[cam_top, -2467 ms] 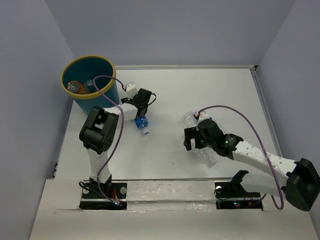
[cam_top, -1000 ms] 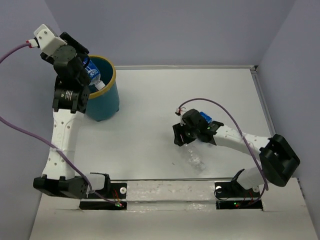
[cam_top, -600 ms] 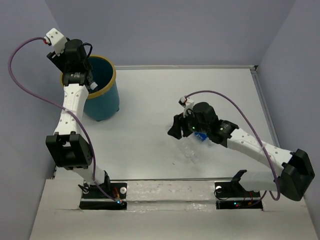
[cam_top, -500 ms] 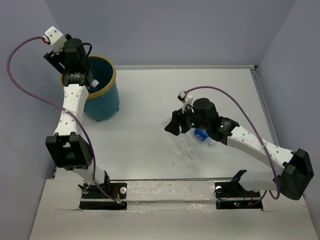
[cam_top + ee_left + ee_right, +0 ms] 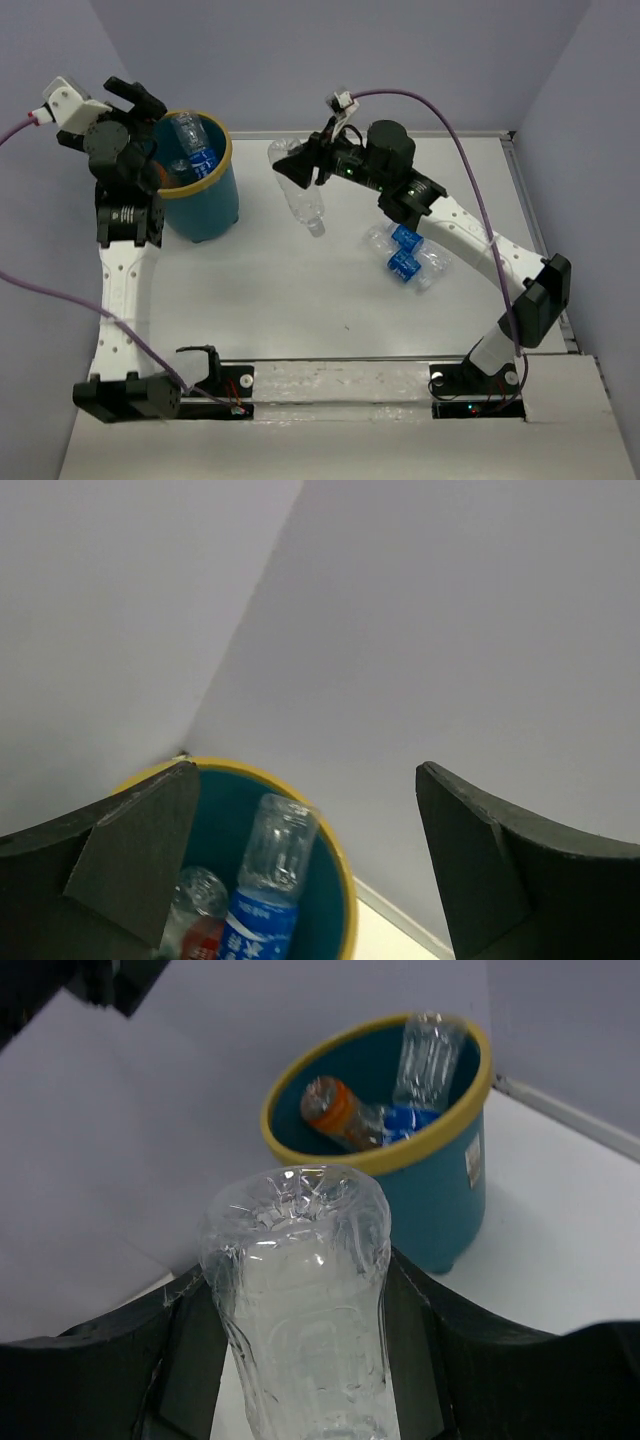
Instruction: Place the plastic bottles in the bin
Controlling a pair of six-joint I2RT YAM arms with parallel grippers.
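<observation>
Clear bottle [image 5: 300,1290] clamped in right gripper [image 5: 305,168], held in the air just right of the bin [image 5: 208,212]. Left gripper [image 5: 305,865] spread wide, empty, above the bin's left rim. Blue-label bottle [image 5: 193,150] and orange bottle [image 5: 338,1112] inside the bin. Two more blue-label bottles [image 5: 405,255] lie well right of the bin.

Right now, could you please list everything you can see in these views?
round teal-blue plastic bin with a yellow rim: one, far-left corner of the white table
clear blue-labelled bottle: one, standing in the bin
orange bottle: one, in the bin; others may be hidden
blue-labelled clear bottles: two, lying together on the table, right of centre
clear unlabelled plastic bottle: one, held in the air right of the bin
left gripper: black, open, empty, above the bin
right gripper: black, shut on the unlabelled bottle
</observation>
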